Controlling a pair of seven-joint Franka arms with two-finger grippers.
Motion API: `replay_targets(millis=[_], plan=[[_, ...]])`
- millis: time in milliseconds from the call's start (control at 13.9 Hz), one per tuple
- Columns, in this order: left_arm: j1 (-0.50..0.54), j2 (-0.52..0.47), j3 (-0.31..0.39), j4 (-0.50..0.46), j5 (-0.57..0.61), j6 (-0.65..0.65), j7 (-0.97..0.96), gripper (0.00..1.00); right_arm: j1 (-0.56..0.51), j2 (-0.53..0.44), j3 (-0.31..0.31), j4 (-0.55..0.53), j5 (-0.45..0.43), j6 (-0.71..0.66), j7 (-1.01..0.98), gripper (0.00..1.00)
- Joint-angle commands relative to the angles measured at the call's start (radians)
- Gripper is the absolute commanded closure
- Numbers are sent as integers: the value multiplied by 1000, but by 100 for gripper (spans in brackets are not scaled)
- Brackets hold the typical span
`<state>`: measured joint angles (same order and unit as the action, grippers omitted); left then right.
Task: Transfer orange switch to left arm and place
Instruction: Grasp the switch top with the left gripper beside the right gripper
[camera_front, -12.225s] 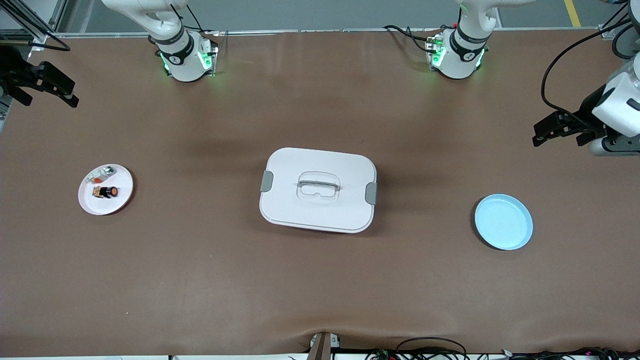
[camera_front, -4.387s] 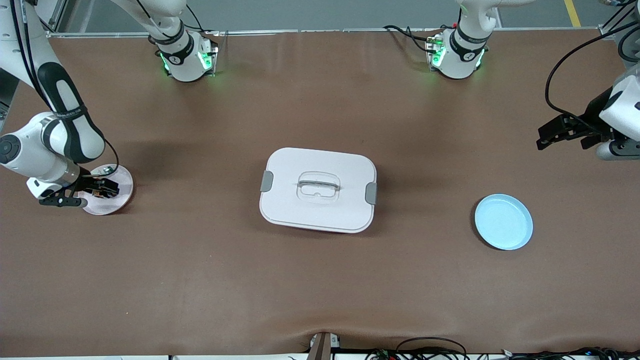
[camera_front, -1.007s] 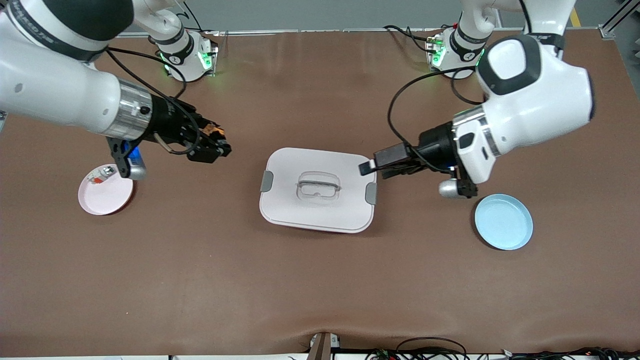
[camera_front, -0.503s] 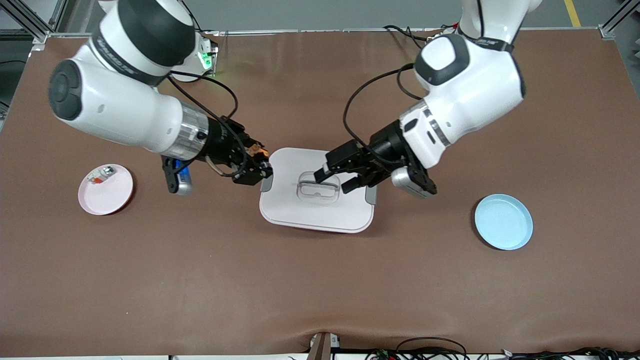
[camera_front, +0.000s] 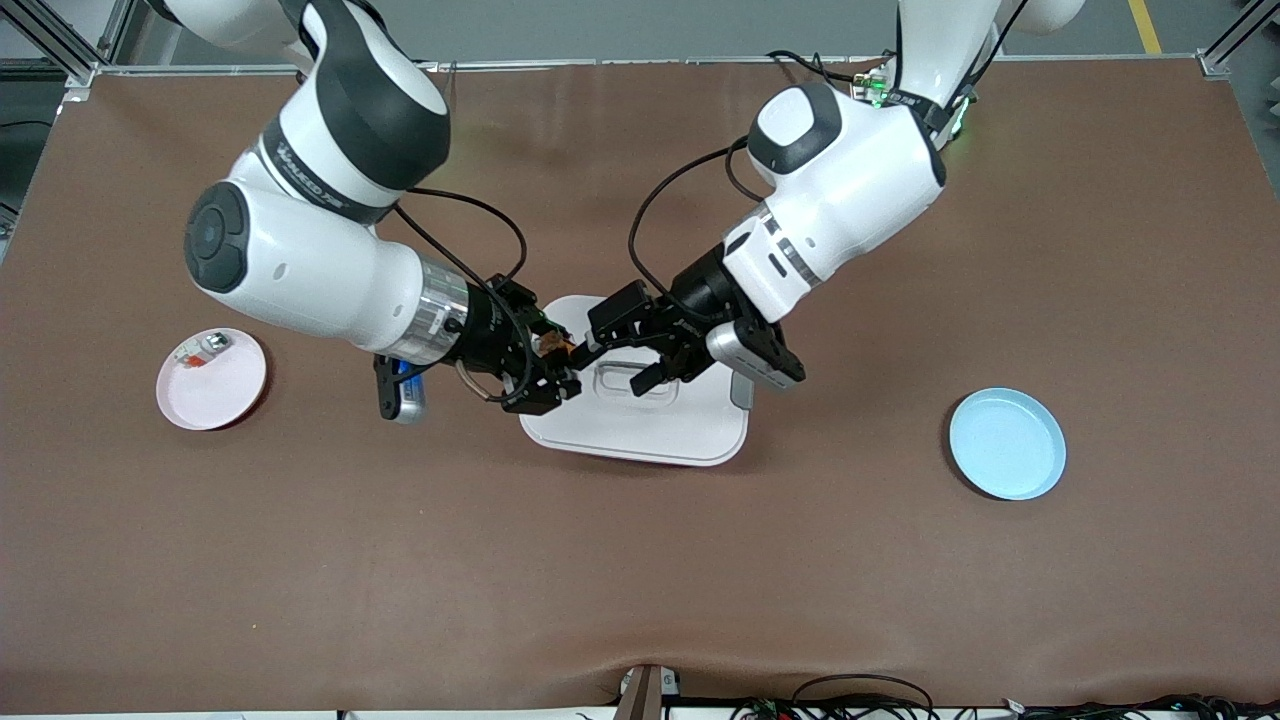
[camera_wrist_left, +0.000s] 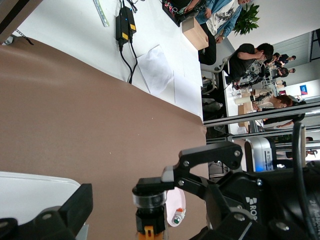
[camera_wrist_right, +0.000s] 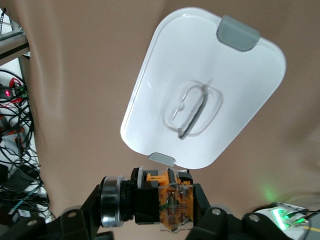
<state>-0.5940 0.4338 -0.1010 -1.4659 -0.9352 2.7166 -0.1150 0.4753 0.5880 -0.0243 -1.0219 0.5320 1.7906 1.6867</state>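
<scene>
box (camera_front: 650, 420) mid-table, both grippers over it, one plate (camera_front: 212, 385) toward the right arm's end, another plate (camera_front: 1007, 444) toward the left arm's end

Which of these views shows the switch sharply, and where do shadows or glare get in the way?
Right wrist view: small black push-button orange switch sharp, large white plastic box evenly lit. Left wrist view: switch cropped at the frame edge, bright background. Front view: switch tiny between right gripper and left gripper, arms shadowing the box.

Right hand (camera_front: 556, 368) clamped, left hand (camera_front: 612, 365) agape.
</scene>
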Motion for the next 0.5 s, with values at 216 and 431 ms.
replay_targets(millis=[216,431], plan=[[-29,72,6,55,-17,74,73,0,34,58,-13,62,20,78,70,100],[-30,82,6,55,-17,74,77,0,29,64,-13,82,20,84,70,100]])
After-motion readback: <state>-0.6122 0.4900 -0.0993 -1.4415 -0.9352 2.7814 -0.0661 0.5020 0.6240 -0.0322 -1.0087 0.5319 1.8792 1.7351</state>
